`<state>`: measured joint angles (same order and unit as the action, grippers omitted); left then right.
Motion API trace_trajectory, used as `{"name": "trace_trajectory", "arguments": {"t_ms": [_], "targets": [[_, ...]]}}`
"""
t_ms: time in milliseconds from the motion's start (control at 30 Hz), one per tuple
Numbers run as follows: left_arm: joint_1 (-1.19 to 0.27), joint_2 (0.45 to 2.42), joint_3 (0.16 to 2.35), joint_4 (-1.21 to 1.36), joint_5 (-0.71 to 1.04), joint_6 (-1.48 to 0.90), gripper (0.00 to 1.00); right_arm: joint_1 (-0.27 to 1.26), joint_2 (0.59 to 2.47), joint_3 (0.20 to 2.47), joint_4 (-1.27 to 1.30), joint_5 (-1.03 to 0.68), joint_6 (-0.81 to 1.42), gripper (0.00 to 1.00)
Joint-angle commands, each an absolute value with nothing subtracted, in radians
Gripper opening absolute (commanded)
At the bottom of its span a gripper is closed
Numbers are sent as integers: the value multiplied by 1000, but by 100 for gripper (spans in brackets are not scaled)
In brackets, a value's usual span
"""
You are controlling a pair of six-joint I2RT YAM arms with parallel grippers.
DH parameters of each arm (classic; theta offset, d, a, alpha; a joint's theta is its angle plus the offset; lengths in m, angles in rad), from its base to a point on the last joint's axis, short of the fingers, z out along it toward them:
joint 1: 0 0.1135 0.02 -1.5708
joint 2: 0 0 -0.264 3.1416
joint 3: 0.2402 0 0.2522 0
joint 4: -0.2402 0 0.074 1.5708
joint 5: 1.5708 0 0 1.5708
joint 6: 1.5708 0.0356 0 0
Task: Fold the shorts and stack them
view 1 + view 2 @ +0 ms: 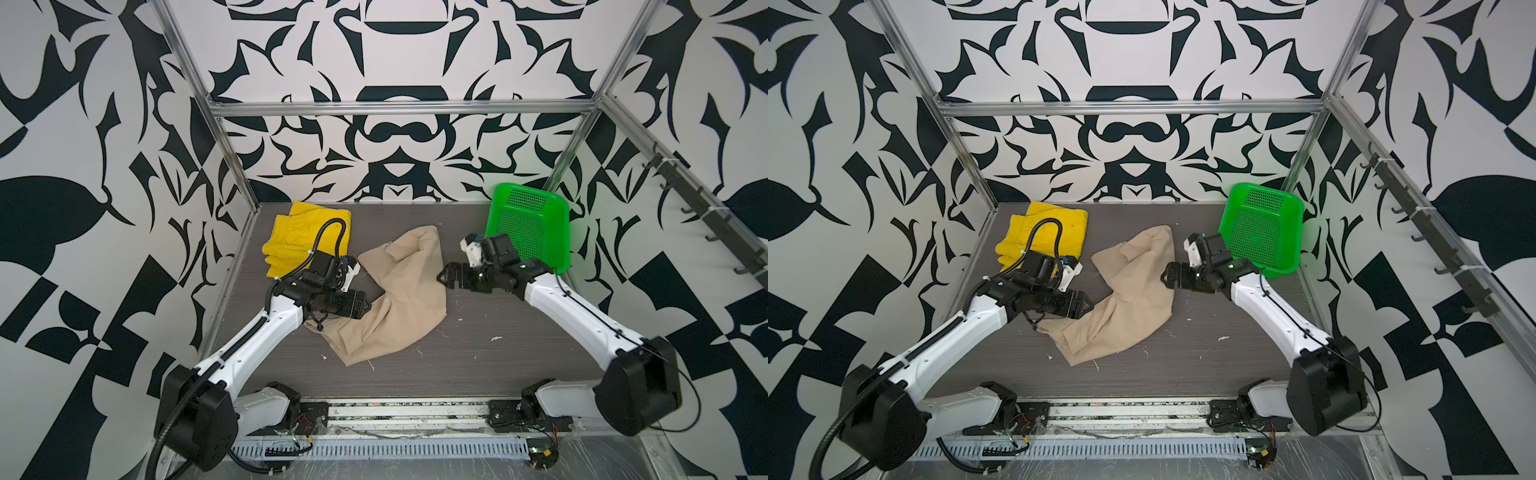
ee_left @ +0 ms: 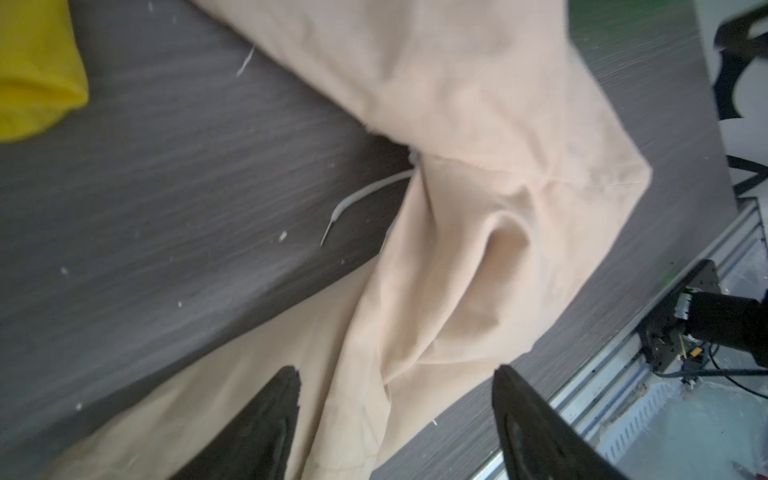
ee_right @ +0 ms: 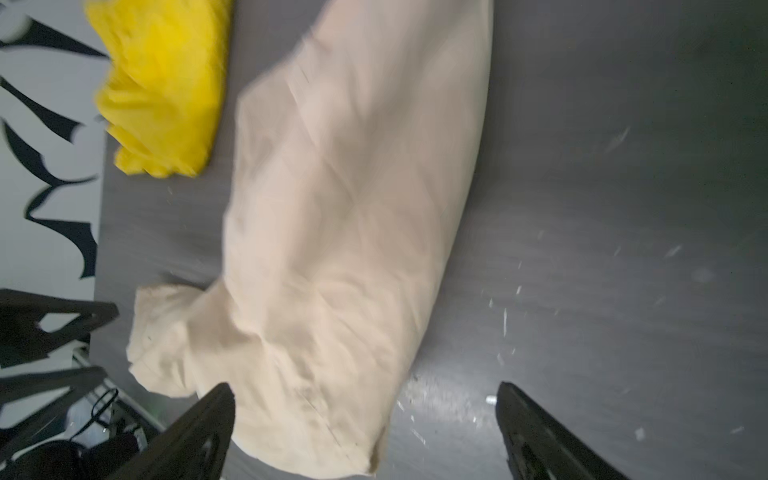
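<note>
**Beige Shorts Unfolded, Both Grippers Free**

**Top views.** In both top views the beige shorts lie rumpled and twisted in the middle of the table. One part bends toward the back wall and another trails toward the front edge. The yellow shorts sit as a compact bundle in the far left corner, near the beige pair but not under it. The green basket leans tilted in the far right corner. My left gripper is at the beige pair's left edge and my right gripper is at its right edge. I cannot tell from here whether either touches the cloth.

**Left wrist view.** My left fingers stand wide apart. Beige cloth runs beneath the gap, and nothing is pinched. A white drawstring end pokes out of a crease onto the table.

**Right wrist view.** The picture is blurred. My right fingers are spread wide, with a cloth edge lying between them unclamped.

**Step in hand.** I judge that the yellow pair is done. The beige pair is at the spreading stage: not flat, not folded, not stacked.

**Next move.** Each gripper needs a hold on a true outer edge, ideally the waistband or a hem, not a bunched crease. Pulling the two holds apart should remove the twist before any fold is made.
</note>
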<state>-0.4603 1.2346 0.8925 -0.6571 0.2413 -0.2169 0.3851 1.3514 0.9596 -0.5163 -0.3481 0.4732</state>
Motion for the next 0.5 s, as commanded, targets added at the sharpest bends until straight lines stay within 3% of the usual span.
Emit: {"name": "trace_trajectory", "arguments": {"t_ms": [0,233,467], "targets": [[-462,1316,949,-794,194,-289,77,417,1322,919,-450,-430,568,100],[-471,1414,969,-845,189,-361,76,434,1340,799,-369,-497,668,97],[-474,1445,974,-870,204,-386,66,445,1360,757,-273,-564,719,82]]}}
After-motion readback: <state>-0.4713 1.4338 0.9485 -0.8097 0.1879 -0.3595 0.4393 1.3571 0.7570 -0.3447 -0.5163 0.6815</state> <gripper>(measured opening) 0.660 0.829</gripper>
